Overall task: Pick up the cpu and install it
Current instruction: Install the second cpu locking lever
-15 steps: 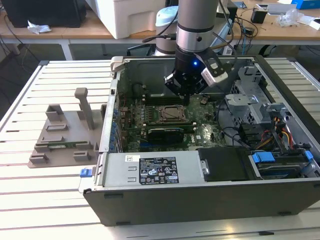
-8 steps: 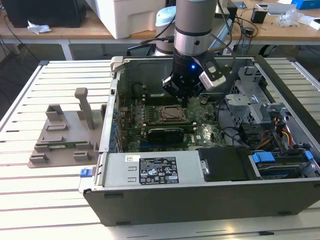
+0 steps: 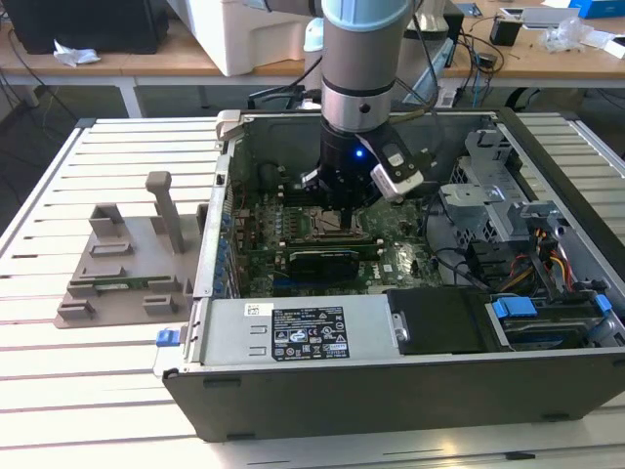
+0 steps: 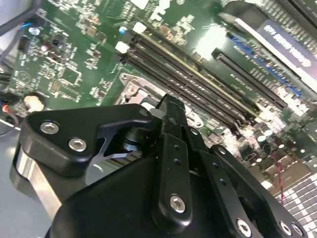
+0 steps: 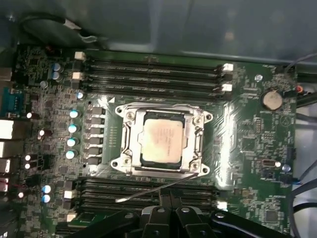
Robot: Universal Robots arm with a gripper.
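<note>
One cpu [image 5: 162, 143] lies seated in the motherboard socket [image 5: 161, 141] inside the open computer case [image 3: 293, 337], with the pincer [image 5: 168, 206] nearby, holding nothing visible, jaws shut; the placement step appears complete, calling for socket retention.

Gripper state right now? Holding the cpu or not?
Gripper: shut. It hangs over the motherboard inside the case; the cpu lies in its socket, not held.
</note>
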